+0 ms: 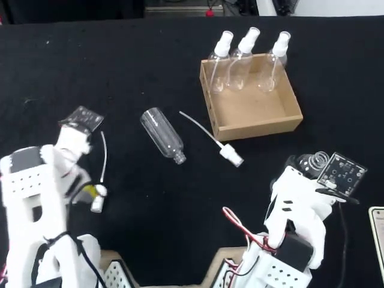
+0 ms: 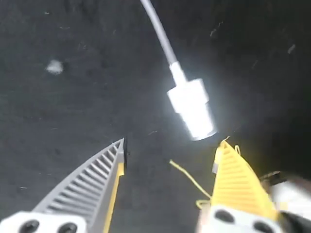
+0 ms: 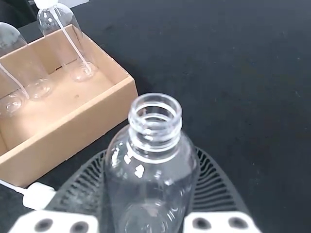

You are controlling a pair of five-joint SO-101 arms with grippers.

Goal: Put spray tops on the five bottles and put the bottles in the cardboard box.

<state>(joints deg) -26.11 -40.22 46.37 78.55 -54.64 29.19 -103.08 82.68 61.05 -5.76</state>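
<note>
Right tool (image 3: 154, 154) is pinched around an uncapped clear bottle (image 3: 151, 189), whose open neck points away from the wrist. Left tool (image 2: 172, 145) is spread wide over the black worktop (image 1: 120, 72), with a loose spray top (image 2: 190, 107) lying just ahead of it. Further out lie another bare bottle (image 1: 163, 135) and a second spray top (image 1: 231, 156). Three capped bottles (image 1: 242, 60) stand inside the cardboard box (image 1: 258, 127).

Bright, even light from above falls on the black table (image 1: 150, 78), which swallows nearly all shadow; the cardboard box (image 1: 258, 128) sits evenly lit; the spray top (image 2: 191, 108) burns to white glare in the left wrist view; small highlights glint on the clear bottle (image 3: 150, 160).
</note>
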